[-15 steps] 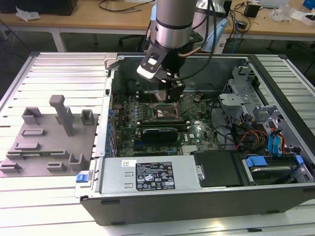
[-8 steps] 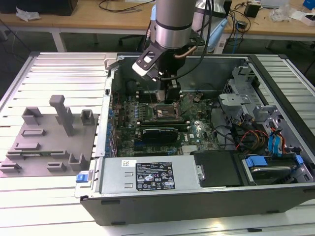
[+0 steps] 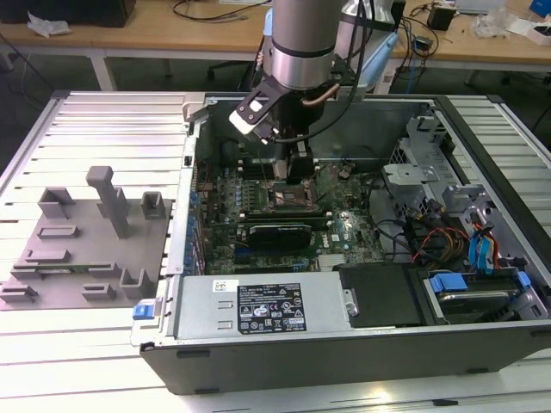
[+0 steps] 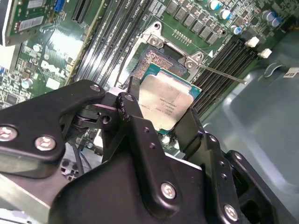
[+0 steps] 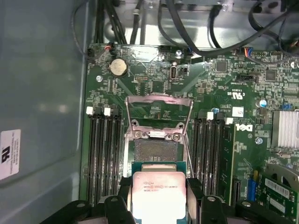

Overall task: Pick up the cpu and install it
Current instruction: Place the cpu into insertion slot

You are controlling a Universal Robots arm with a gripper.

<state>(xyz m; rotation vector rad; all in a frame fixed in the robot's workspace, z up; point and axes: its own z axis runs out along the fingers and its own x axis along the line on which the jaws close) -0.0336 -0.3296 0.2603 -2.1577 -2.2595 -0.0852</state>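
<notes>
The cpu, a small square chip with a pale silver top, sits between the black fingers of my gripper, which is shut on it. In the first wrist view the cpu hangs just short of the open socket, whose metal load frame is swung up. The socket in the second wrist view lies bare just beyond the chip. In the exterior view the gripper reaches down inside the computer case, right over the motherboard socket.
Memory slots flank the socket on both sides. A long black expansion card lies across the board in front of the socket. Drive bays and cables fill the case at the exterior view's right. A grey plastic plate with upright blocks rests outside the case.
</notes>
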